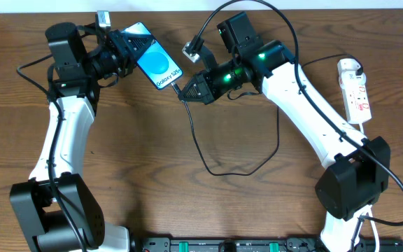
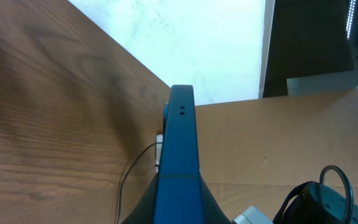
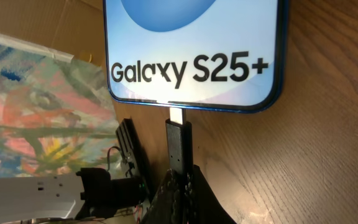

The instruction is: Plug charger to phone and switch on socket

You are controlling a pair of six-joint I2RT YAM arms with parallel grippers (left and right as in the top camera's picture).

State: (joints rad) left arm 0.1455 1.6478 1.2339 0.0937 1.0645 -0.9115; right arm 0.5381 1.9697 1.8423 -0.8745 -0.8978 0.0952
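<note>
Left fingers (image 1: 124, 43) clamp the phone (image 1: 158, 64). Right fingers (image 1: 196, 88) pinch the charger (image 3: 179, 143) at the phone's bottom port, bare metal showing, so probably not fully seated. The socket (image 1: 355, 91), well right of the phone, awaits switching.

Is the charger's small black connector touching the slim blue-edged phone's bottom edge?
Touching: the right wrist view shows the connector's silver tip meeting the phone's bottom edge.
</note>
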